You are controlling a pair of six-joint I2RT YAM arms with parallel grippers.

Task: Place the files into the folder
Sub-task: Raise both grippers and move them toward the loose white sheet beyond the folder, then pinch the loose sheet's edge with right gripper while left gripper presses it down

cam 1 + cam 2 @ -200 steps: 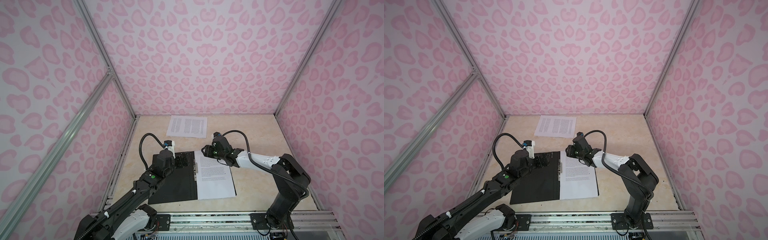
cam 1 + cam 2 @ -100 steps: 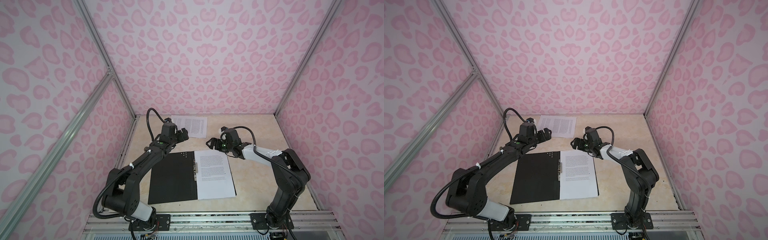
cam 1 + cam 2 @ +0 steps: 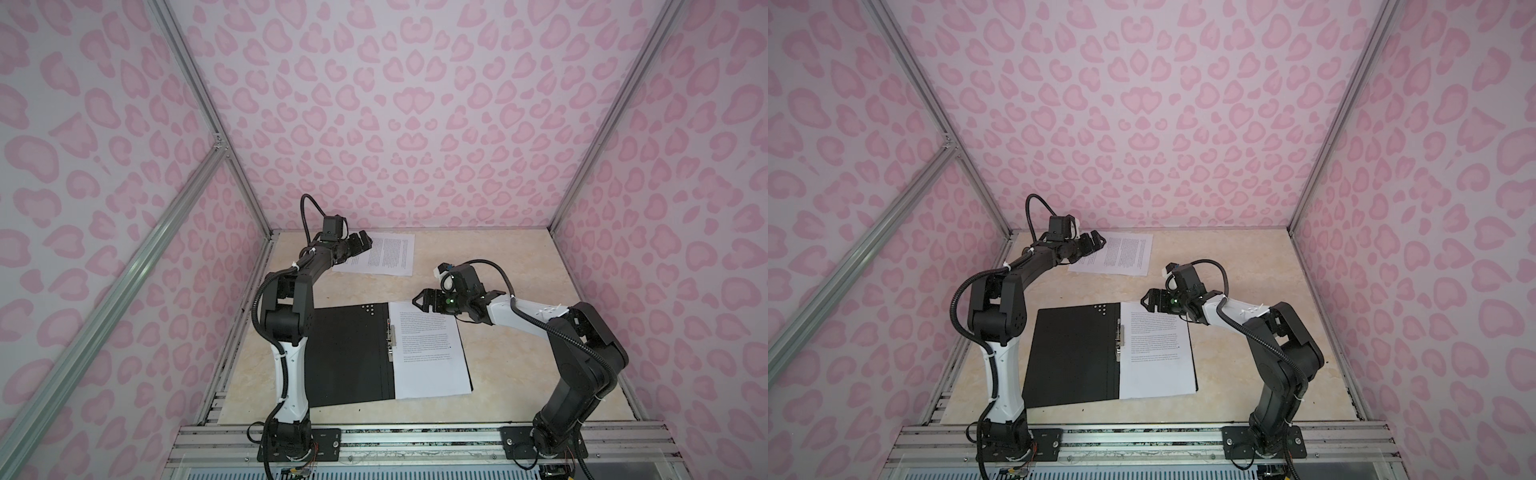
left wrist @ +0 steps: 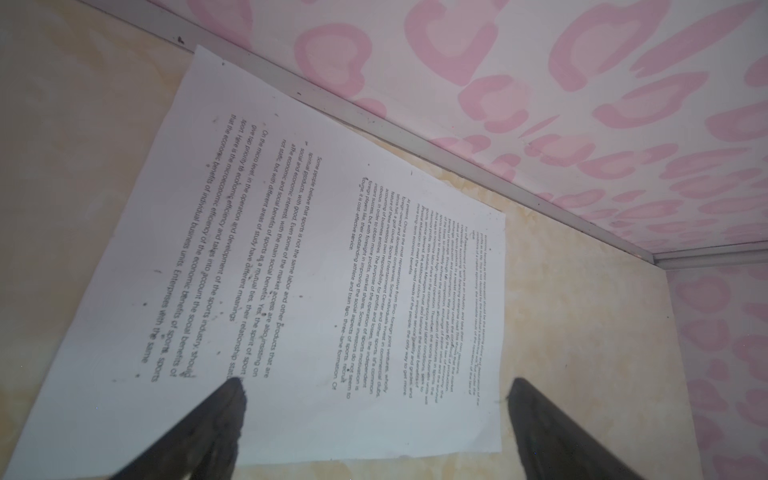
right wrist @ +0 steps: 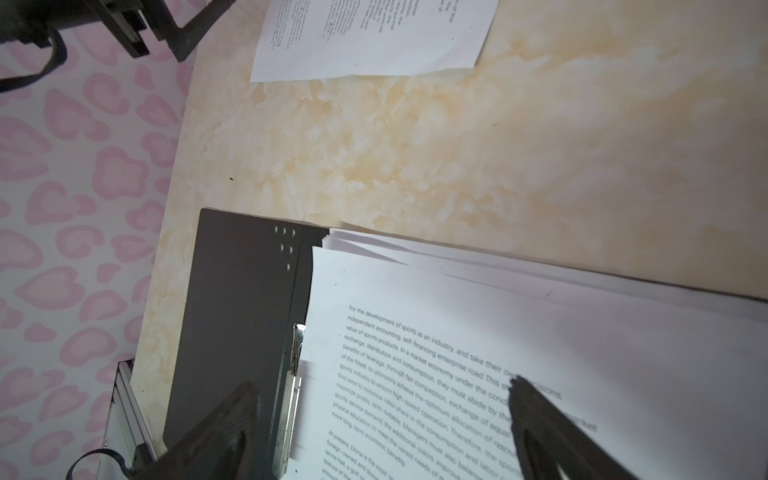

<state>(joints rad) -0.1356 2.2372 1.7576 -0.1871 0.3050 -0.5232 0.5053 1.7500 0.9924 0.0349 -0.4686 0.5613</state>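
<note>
The folder [image 3: 349,357] lies open and flat on the near middle of the table [image 3: 519,291], black inside up. A stack of files [image 3: 432,361] covers its right half, beside the metal spine clip [image 3: 390,340]. The right gripper [image 3: 419,301] hovers over the stack's far edge, jaws spread wide, holding nothing. Farther back, one loose sheet [image 3: 386,255] lies flat near the far wall [image 3: 415,124]. The left gripper [image 3: 360,242] hangs over its left part, jaws wide apart and empty.
</note>
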